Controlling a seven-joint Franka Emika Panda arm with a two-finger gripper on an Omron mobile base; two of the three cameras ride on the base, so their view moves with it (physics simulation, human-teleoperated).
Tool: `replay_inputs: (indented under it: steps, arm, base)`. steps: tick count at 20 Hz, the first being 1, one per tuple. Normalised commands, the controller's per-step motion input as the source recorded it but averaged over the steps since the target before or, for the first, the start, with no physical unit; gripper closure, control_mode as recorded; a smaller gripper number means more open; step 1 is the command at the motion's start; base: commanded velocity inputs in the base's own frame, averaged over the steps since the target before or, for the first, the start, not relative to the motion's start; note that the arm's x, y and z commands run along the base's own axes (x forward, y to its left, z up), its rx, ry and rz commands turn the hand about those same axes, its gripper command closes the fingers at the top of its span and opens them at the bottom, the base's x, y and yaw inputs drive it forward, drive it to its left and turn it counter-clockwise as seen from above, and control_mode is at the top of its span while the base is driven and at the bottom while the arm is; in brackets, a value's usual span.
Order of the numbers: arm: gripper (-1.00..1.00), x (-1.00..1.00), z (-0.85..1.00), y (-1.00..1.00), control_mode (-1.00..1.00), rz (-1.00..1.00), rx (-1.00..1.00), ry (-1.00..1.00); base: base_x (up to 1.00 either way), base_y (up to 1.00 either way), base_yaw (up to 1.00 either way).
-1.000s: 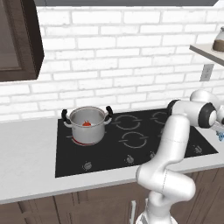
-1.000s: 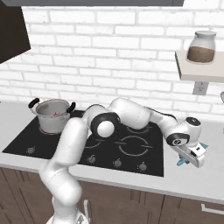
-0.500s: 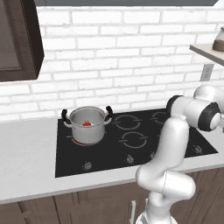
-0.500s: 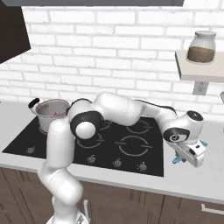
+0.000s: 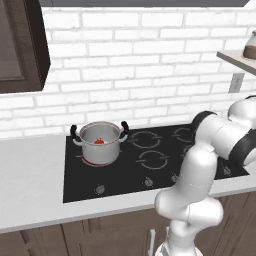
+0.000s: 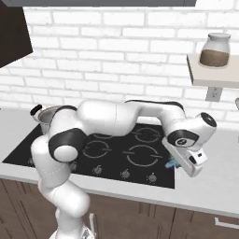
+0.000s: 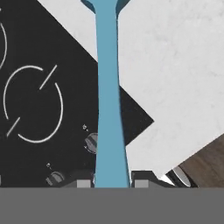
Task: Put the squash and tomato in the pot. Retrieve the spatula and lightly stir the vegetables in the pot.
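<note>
Pincer (image 7: 112,183) clamped on flat teal spatula (image 7: 107,87), shiny steel pot (image 5: 100,143) holding round red tomato (image 5: 99,141)

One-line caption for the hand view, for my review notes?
Gripper shut on the teal spatula, held over the corner of the black cooktop and the grey counter.

My claw (image 7: 112,180) is clamped on the spatula (image 7: 107,87), one dark fingertip (image 7: 83,181) pressed to each side of its handle. The teal handle runs straight up from between them to the top edge, where it begins to widen. Beneath it lie the black stovetop (image 7: 39,131) with a ringed burner (image 7: 33,104), two small knobs (image 7: 91,142) near the stovetop's edge, and the pale counter (image 7: 175,65).
</note>
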Motion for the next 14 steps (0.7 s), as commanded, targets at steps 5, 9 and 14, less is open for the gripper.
replay_inputs:
  steps: [5,9,14]
  arm:
    - [1.0,-0.12,0.52,1.0,-1.0,0.0,0.04,-0.2]
    - [1.0,0.0,0.29,1.0,-1.0,-0.05,0.01,-0.18]
    - [1.0,0.0,0.52,1.0,-1.0,-0.14,0.03,-0.13]
  base:
    - [0.0,0.0,0.0]
    - [0.0,0.0,0.0]
    - [0.0,0.0,0.0]
